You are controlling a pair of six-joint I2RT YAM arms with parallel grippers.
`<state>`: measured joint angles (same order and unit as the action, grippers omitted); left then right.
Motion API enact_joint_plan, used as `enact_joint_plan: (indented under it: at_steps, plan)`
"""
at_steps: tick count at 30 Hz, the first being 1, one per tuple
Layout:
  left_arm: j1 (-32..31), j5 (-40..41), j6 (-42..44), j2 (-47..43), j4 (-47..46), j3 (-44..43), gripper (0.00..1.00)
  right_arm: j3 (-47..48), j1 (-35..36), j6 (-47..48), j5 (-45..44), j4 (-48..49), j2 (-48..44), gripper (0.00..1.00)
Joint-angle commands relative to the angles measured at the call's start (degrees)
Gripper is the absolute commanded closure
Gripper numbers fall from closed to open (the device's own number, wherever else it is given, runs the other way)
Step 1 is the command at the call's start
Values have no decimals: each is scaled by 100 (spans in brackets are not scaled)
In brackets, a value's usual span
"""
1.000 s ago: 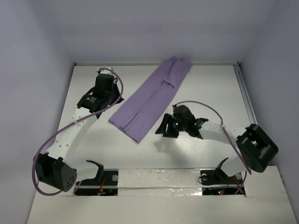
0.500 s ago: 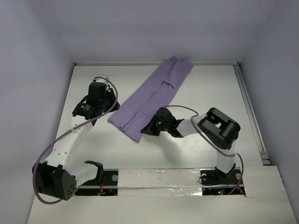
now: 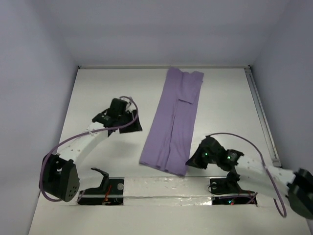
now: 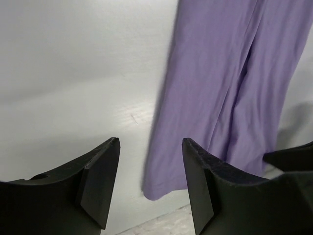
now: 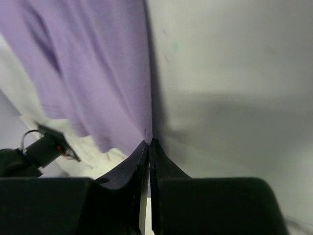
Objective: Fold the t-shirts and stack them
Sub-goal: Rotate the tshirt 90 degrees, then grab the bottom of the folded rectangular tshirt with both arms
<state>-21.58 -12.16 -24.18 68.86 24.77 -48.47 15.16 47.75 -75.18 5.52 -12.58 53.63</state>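
Lavender t-shirt (image 3: 172, 122): swung from diagonal to lengthwise, squared for cross-folding. Right gripper (image 5: 149, 143) clenched on near-right corner; left gripper (image 4: 149, 147) released, alongside.

t-shirt (image 3: 173, 117): thin matt purple cloth | table (image 3: 225, 98): smooth matt white | left gripper (image 4: 150, 143): matt black plastic

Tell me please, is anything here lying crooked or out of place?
Nothing is damaged. The t-shirt, folded into a long strip, lies a little slanted, its near end almost at the taped near edge of the table. The right end effector is shut on its near corner; the left end effector hangs open beside it.
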Motion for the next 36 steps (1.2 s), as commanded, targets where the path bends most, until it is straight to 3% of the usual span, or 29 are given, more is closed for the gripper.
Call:
enact_joint_plan:
  at_steps: [1,2,5,6,8,10,11,17,21,27,30,36]
  plan:
    - [-775,-234,-191,249,-104,285,49,-92,42,-76,-121,-2185,-1457,89]
    - [-951,-243,-322,312,-122,355,49,-31,42,-198,-226,-2796,-1730,88]
    - [-1164,-313,-403,426,-148,680,49,171,42,-243,-140,-3390,-2540,51]
    - [-1225,-287,-377,426,-61,768,49,207,42,-226,-69,-3400,-2628,33]
    - [-1225,-252,-333,356,44,821,49,216,42,-95,132,-3156,-2533,25]
    - [-1225,-444,-254,330,159,944,47,207,42,20,282,-2857,-2227,25]
    - [-1225,-941,-123,408,325,1153,48,390,42,282,405,-2446,-1398,29]
    - [-1330,-1218,-34,514,361,1332,48,515,42,320,450,-1925,-635,46]
    - [-1383,-1332,19,681,353,1384,50,313,42,188,731,-1432,-450,53]
    - [-1498,-1455,-16,830,256,1419,51,269,42,214,959,-1441,-353,54]
    - [-1498,-1587,-60,892,150,1480,53,120,94,91,1161,-1221,-335,64]
    - [-1559,-1649,-25,945,168,1507,62,93,147,65,1355,-1467,-431,61]
